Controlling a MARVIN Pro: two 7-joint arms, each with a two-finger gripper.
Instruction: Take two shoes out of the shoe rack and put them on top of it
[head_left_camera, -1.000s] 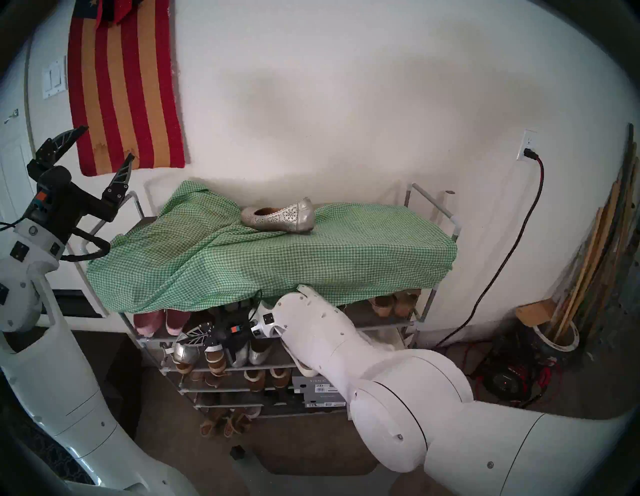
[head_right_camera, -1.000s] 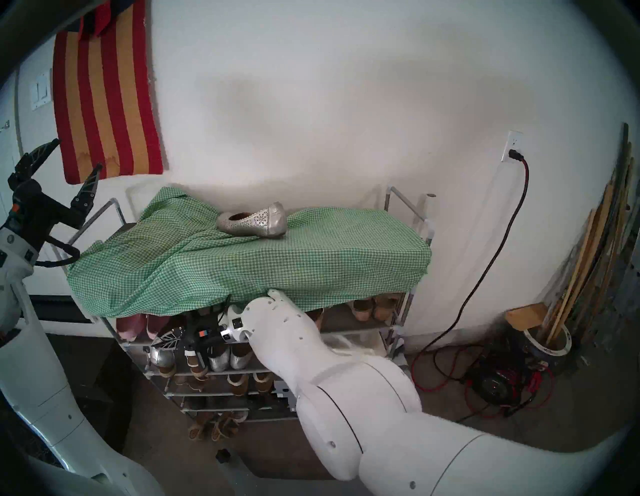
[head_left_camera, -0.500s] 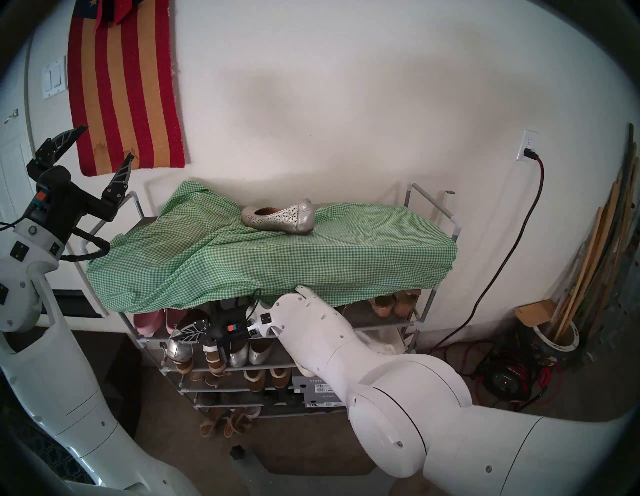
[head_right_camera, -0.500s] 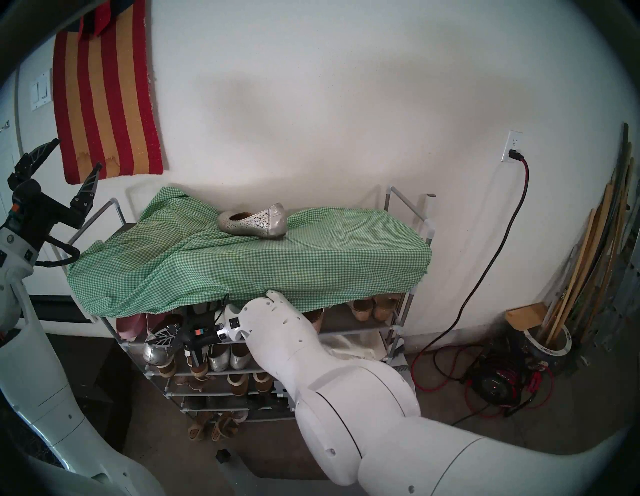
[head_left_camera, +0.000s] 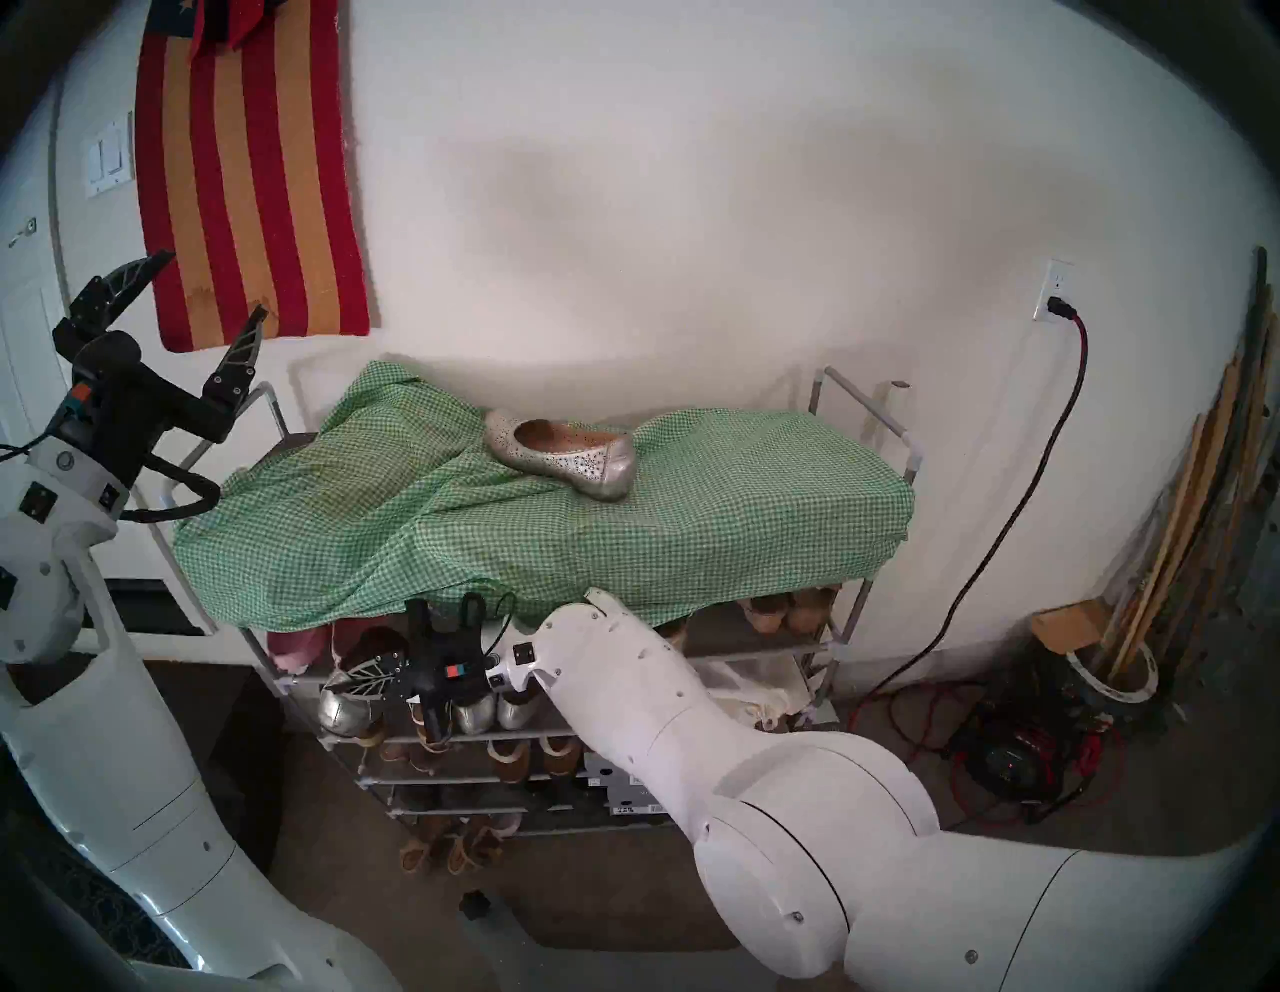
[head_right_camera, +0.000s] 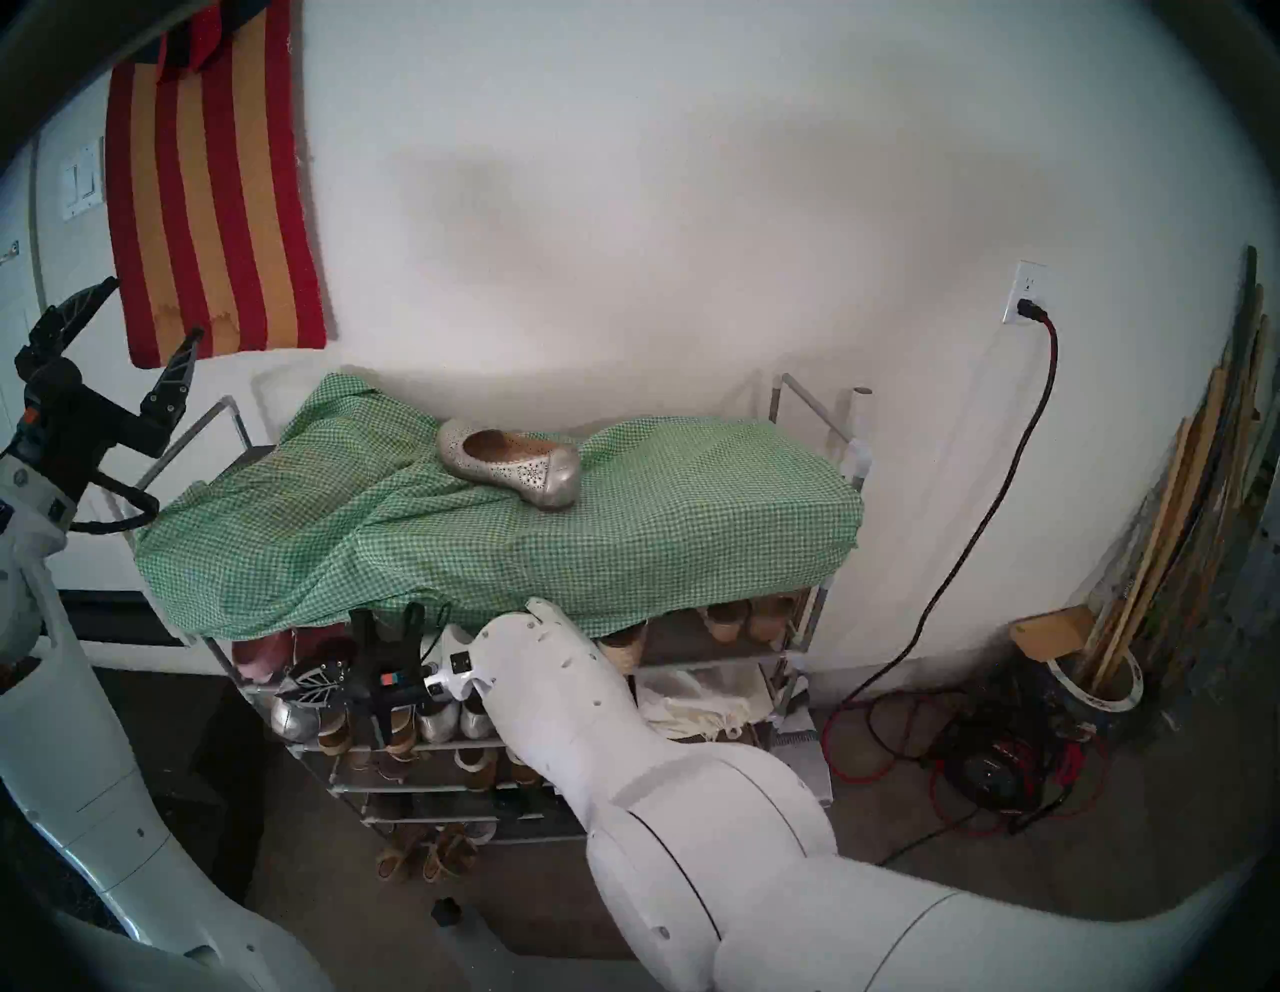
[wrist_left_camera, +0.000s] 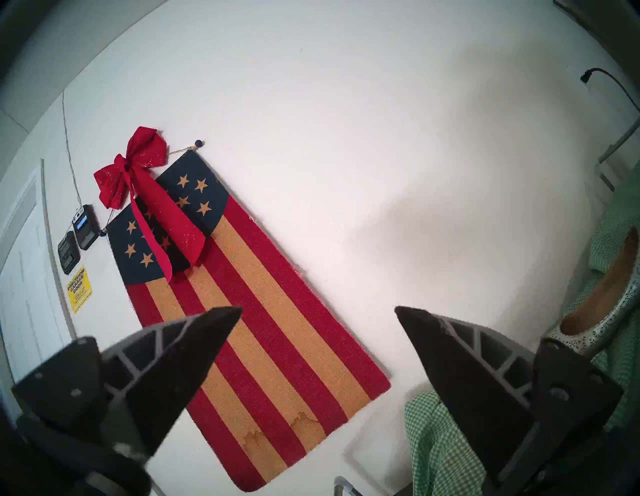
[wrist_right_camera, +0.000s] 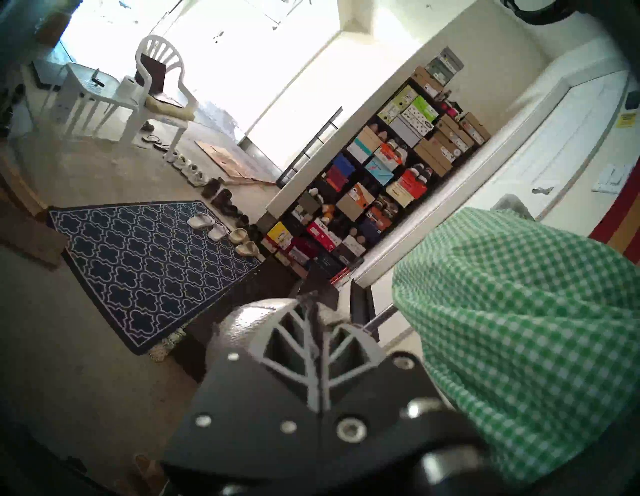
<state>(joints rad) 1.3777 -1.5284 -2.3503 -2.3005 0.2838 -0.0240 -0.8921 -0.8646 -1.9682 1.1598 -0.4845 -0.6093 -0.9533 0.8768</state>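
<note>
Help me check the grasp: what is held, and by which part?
Right gripper pinches the silver shoe by its rim, apparently; left gripper holds nothing.

We are seeing the green gingham cloth (head_left_camera: 540, 526) covering the top tier of the grey metal-tube shoe rack (head_left_camera: 841, 648). The white right arm (head_left_camera: 623, 686) is hiding shelves behind it; the striped wall flag (head_left_camera: 242, 173) is being cropped.

Green gingham cloth (head_left_camera: 623, 526) beneath striped flag (head_left_camera: 242, 173) on wall.
</note>
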